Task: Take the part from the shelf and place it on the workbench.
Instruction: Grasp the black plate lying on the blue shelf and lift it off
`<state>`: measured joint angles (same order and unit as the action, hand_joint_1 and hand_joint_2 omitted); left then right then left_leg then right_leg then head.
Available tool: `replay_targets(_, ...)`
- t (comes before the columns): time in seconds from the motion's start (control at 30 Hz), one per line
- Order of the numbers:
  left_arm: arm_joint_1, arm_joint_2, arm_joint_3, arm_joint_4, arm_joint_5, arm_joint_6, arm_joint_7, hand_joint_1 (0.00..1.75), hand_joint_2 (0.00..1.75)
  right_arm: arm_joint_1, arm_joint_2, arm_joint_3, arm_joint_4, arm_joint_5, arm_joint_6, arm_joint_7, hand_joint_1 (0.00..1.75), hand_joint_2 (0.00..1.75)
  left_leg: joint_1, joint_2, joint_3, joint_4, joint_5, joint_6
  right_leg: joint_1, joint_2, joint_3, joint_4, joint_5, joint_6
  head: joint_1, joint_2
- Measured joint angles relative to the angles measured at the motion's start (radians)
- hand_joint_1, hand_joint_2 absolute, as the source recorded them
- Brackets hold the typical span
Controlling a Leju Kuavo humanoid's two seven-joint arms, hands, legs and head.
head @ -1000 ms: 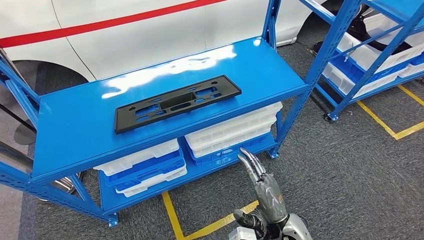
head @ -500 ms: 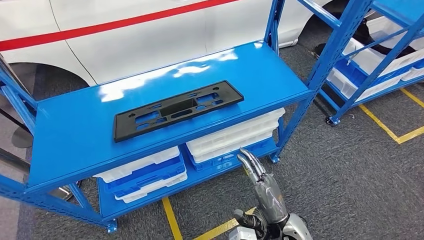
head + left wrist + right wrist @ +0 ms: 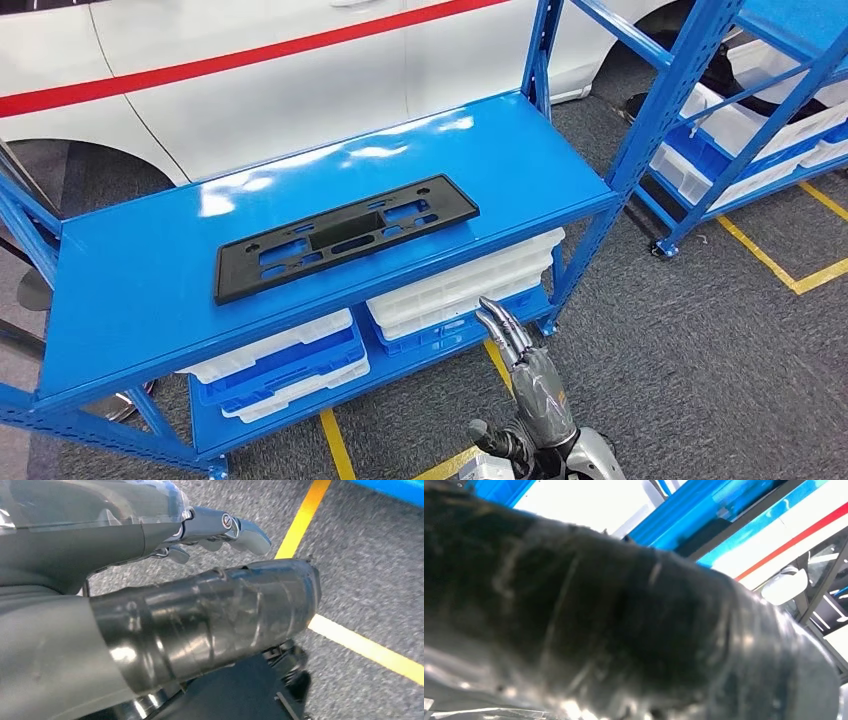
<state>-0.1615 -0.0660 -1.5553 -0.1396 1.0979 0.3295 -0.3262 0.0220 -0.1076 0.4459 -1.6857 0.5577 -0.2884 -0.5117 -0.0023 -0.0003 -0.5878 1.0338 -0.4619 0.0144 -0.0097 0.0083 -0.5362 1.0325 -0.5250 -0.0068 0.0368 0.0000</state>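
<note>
The part, a long black plastic plate with cut-outs (image 3: 345,236), lies flat on the top board of the blue shelf (image 3: 130,290) in the head view. My right hand (image 3: 530,385) is raised below and in front of the shelf's right half, fingers stretched toward it and thumb out to the side, holding nothing and well short of the part. In the right wrist view its taped thumb (image 3: 624,620) is blurred and close, with the shelf's blue beams behind. My left hand (image 3: 200,605) hangs over the grey floor, fingers extended and empty.
White and blue bins (image 3: 460,285) sit on the shelf's lower board. A white car with a red stripe (image 3: 250,80) stands behind the shelf. A second blue rack (image 3: 700,100) holding bins stands at the right. Yellow lines (image 3: 780,265) mark the grey floor.
The whole picture has shifted, so the camera has moved; the shelf and part now sit a little lower and further left. My right hand keeps the same pose.
</note>
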Motion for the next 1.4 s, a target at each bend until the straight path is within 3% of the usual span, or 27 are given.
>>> replay_targets(0.1,-0.001,0.0,0.0,0.0,0.0,0.0,0.0,0.0,0.0,0.0,0.0,0.0,0.0,0.0,0.0,0.0,0.0,0.0,-0.001,0.0,0.0,-0.004,-0.005,0.003,-0.001,-0.001,-0.001,-0.002,0.0,0.003,0.0,0.0)
replay_targets(0.13,-0.001,0.0,0.0,0.0,0.0,0.001,0.0,0.0,0.0,-0.001,0.0,0.0,0.0,0.0,0.0,0.0,0.0,0.0,0.001,0.001,0.007,-0.01,-0.005,0.012,-0.002,-0.002,-0.015,0.03,-0.018,0.009,0.0,0.0)
replay_targets(0.17,-0.001,0.0,0.0,0.0,0.0,0.001,0.0,0.0,0.0,-0.001,0.0,0.0,0.0,0.0,0.0,0.0,0.0,0.0,0.002,0.001,0.014,-0.016,-0.007,0.021,-0.002,-0.003,-0.04,0.08,-0.044,0.015,0.001,0.0)
replay_targets(0.23,0.0,0.0,0.0,0.0,0.0,0.002,0.0,0.0,0.0,0.0,0.0,0.0,0.0,0.0,0.0,0.0,0.0,0.0,0.004,0.002,0.031,-0.028,-0.013,0.039,-0.004,-0.005,-0.123,0.229,-0.103,0.026,0.001,0.0)
replay_targets(0.3,0.002,0.0,0.0,0.0,0.0,0.002,0.0,0.0,0.0,0.003,-0.001,0.0,0.001,0.0,0.0,0.0,0.0,0.0,0.003,0.001,0.041,-0.028,-0.021,0.041,-0.004,-0.005,-0.17,0.282,-0.09,0.026,0.001,0.0)
replay_targets(0.37,0.003,-0.001,0.0,0.0,0.0,0.002,0.0,0.0,0.0,0.003,-0.001,0.0,0.001,0.0,0.0,0.0,0.0,0.0,0.002,-0.001,0.058,-0.026,-0.035,0.038,-0.003,-0.005,-0.142,0.183,-0.002,0.02,0.001,0.0)
replay_targets(0.43,0.002,-0.001,0.0,0.0,0.0,0.002,0.0,0.0,0.0,0.002,-0.001,0.0,0.002,0.0,0.0,0.0,0.0,0.0,0.001,-0.002,0.071,-0.022,-0.051,0.03,0.001,-0.006,-0.091,0.061,0.059,0.012,0.002,0.0)
replay_targets(0.53,0.001,-0.002,0.0,0.0,0.0,0.002,0.0,0.0,0.0,0.003,-0.001,0.0,0.001,0.0,0.0,0.001,0.0,0.0,-0.002,-0.002,0.071,-0.018,-0.061,0.014,0.007,-0.004,-0.073,0.018,0.058,0.003,0.002,0.0)
replay_targets(0.63,0.0,-0.002,0.0,0.0,0.0,0.003,0.0,0.0,0.0,0.002,-0.001,0.0,0.001,0.0,0.0,0.001,0.0,0.0,-0.002,-0.001,0.067,0.001,-0.08,0.0,0.001,-0.003,-0.062,0.007,0.054,-0.007,0.001,0.0)
replay_targets(0.7,-0.001,-0.002,0.0,0.0,0.0,0.003,0.0,0.0,0.0,0.001,-0.001,0.0,0.001,0.0,0.0,0.001,0.0,0.0,0.002,-0.001,0.022,0.095,-0.125,-0.01,-0.003,-0.005,-0.052,0.0,0.05,-0.015,0.001,0.0)
replay_targets(0.77,0.002,-0.002,0.0,0.0,0.0,0.003,0.0,0.0,0.0,0.001,-0.001,0.0,0.001,0.0,0.001,0.001,0.0,0.0,0.006,-0.001,-0.054,0.224,-0.165,-0.017,-0.003,-0.006,-0.045,0.0,0.044,-0.02,0.001,0.0)
replay_targets(0.8,0.004,-0.002,0.0,0.0,0.0,0.002,0.0,0.0,0.0,0.002,-0.001,0.0,0.001,0.0,0.001,0.001,0.0,0.0,0.007,-0.001,-0.079,0.257,-0.161,-0.019,-0.003,-0.005,-0.04,0.0,0.04,-0.02,0.001,0.0)
replay_targets(0.83,0.005,-0.002,0.0,0.0,0.0,0.002,0.0,0.0,0.0,0.002,-0.001,0.0,0.002,0.0,0.001,0.001,0.0,0.0,0.009,-0.001,-0.089,0.255,-0.138,-0.019,-0.003,-0.004,-0.035,0.0,0.036,-0.02,0.001,0.0)
replay_targets(0.9,0.006,-0.002,0.0,0.0,0.0,0.003,0.0,0.0,0.0,0.002,-0.001,0.0,0.002,0.0,0.001,0.001,0.0,0.0,0.011,-0.001,-0.058,0.149,-0.051,-0.017,-0.003,-0.002,-0.019,0.0,0.026,-0.016,0.001,0.0)
replay_targets(0.97,0.004,-0.002,0.0,0.0,0.0,0.002,0.0,0.0,0.0,0.001,-0.001,0.0,0.001,0.0,0.001,0.001,0.0,0.0,0.009,-0.002,-0.015,0.039,-0.002,-0.008,-0.001,-0.001,-0.012,0.001,0.017,-0.008,0.001,0.0)
replay_targets(1.0,0.004,-0.002,0.0,0.0,0.0,0.002,0.0,0.0,0.0,0.001,-0.001,0.0,0.001,0.0,0.001,0.002,0.0,0.0,0.006,-0.002,-0.004,0.011,0.001,-0.003,0.001,-0.001,-0.012,0.001,0.014,-0.003,0.001,0.0)
replay_targets(1.13,0.005,-0.002,0.0,0.0,-0.002,0.002,0.001,0.0,0.0,0.002,-0.001,0.0,0.0,0.0,0.0,0.002,0.0,0.0,0.008,-0.003,0.012,-0.014,-0.006,0.017,0.0,-0.003,-0.013,0.01,0.002,0.018,0.002,0.0)
replay_targets(1.2,0.004,-0.002,0.0,0.0,-0.004,0.002,0.001,0.0,0.0,0.003,-0.001,0.0,-0.001,-0.001,-0.002,0.0,0.0,0.0,0.011,-0.001,0.024,-0.026,-0.006,0.028,-0.001,-0.004,-0.046,0.082,-0.036,0.023,0.002,0.0)
replay_targets(1.3,0.002,-0.002,0.0,0.0,-0.006,0.002,0.003,0.0,0.0,0.009,-0.001,0.0,-0.001,0.011,-0.012,-0.001,0.0,0.0,0.009,0.0,0.029,-0.026,-0.011,0.038,-0.002,-0.004,-0.131,0.226,-0.087,0.026,0.003,0.0)
replay_targets(1.37,0.004,-0.002,0.0,0.0,-0.006,0.003,0.007,0.0,0.0,0.015,-0.001,0.0,-0.001,0.032,-0.025,-0.002,0.0,0.0,0.007,0.0,0.035,-0.025,-0.017,0.039,-0.003,-0.004,-0.164,0.257,-0.068,0.026,0.003,0.0)
replay_targets(1.4,0.004,-0.002,0.0,0.0,-0.006,0.005,0.009,0.0,0.0,0.016,-0.001,0.0,-0.001,0.041,-0.031,-0.002,0.0,0.0,0.007,-0.001,0.04,-0.023,-0.021,0.038,-0.004,-0.004,-0.157,0.225,-0.034,0.024,0.003,0.0)
